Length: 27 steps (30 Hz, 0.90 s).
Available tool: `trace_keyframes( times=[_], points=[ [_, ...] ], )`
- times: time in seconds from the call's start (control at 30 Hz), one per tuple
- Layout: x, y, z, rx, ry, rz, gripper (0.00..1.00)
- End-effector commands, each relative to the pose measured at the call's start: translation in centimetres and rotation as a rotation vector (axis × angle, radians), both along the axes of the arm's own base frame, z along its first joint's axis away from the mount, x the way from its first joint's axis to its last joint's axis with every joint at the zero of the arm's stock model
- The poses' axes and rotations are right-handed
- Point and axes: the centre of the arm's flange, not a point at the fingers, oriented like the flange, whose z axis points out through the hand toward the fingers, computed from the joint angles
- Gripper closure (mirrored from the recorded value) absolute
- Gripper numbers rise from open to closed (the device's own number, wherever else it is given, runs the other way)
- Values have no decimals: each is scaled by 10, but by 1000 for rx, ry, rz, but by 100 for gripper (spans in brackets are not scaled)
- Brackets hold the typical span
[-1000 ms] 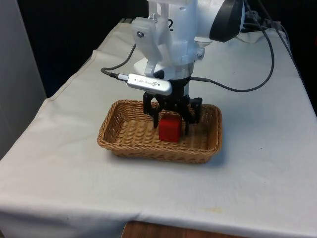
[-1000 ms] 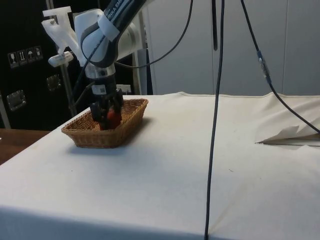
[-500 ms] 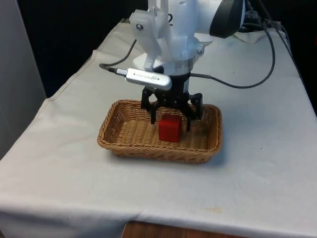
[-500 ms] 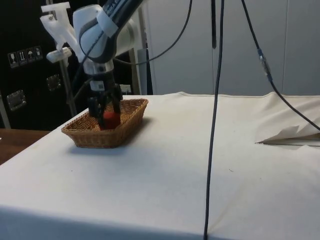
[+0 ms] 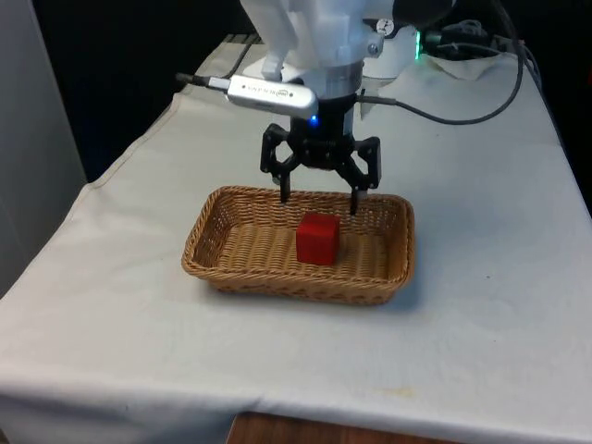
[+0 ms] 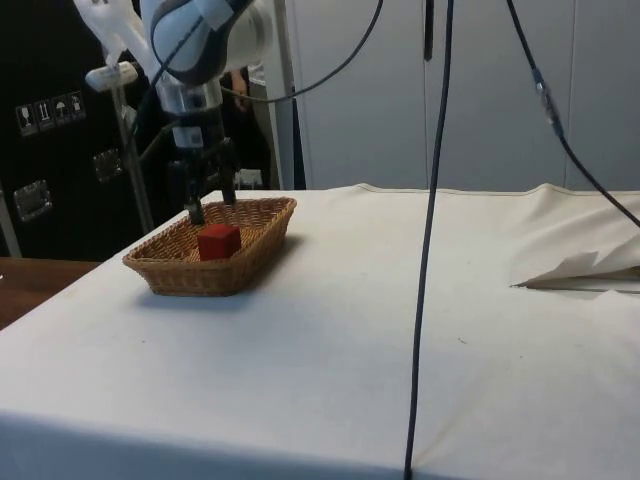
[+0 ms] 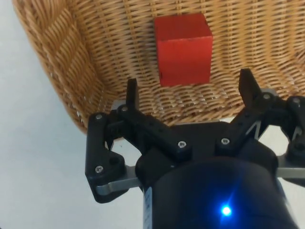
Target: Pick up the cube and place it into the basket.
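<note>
progress: we judge the place step done, only retreat left | cube [image 5: 317, 238]: sits flat on the wicker basket [image 5: 218, 270] floor, centre of front frame, free of any contact | gripper [image 5: 320, 203]: above the basket's middle, jaws spread and empty | look: red cube, matte, crisp edges, upright, no visible damage

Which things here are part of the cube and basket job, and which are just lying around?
Part of the job: red cube, wicker basket, open gripper.
Lying about: hanging black cable, white cloth.
</note>
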Motion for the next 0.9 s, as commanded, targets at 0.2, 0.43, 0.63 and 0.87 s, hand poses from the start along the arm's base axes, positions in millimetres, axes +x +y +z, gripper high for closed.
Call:
trace_keyframes(
  times=[0.2, 0.43, 0.63, 0.87],
  points=[
    [-1, 0, 21, 2, -3, 10, 0],
    [-1, 0, 38, 7, -9, 17, 0],
    [-1, 0, 50, 11, -17, 23, 0],
    [-2, 0, 65, 16, -22, 30, 0]
  ],
)
